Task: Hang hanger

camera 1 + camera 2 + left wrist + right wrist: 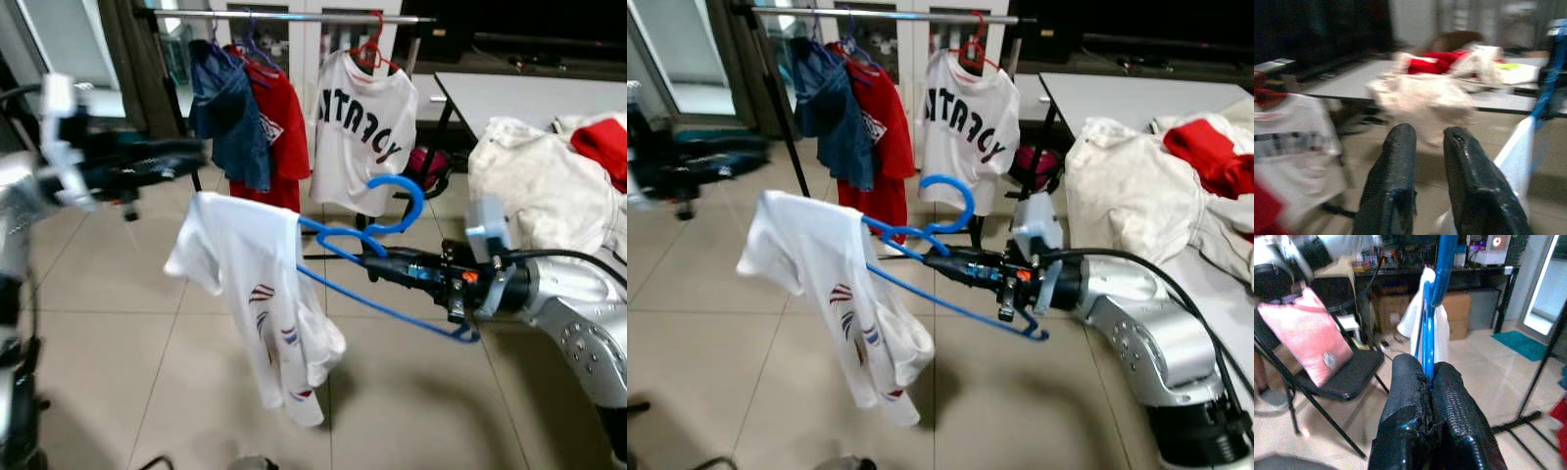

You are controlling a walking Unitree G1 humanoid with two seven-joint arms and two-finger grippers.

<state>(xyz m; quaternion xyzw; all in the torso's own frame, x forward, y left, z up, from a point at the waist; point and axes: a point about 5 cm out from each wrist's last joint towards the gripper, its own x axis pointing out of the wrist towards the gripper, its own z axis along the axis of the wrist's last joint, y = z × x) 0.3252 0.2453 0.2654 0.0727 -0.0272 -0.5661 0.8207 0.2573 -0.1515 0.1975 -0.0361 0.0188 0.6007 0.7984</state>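
Hanger [377,240] – blue, carrying a white T-shirt [260,304] – was held out in mid-air short of the clothes rail [294,17], hook up so it could catch the bar. Right gripper [377,262] had its jaws clamped on the hanger's wire. Left gripper [1437,161] was raised alongside, jaws slightly parted, empty.

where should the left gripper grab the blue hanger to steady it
Judging by its pose, the far arm of the blue hanger, approached from the robot's left. The right gripper holds the neck, and the white shirt covers the far arm.
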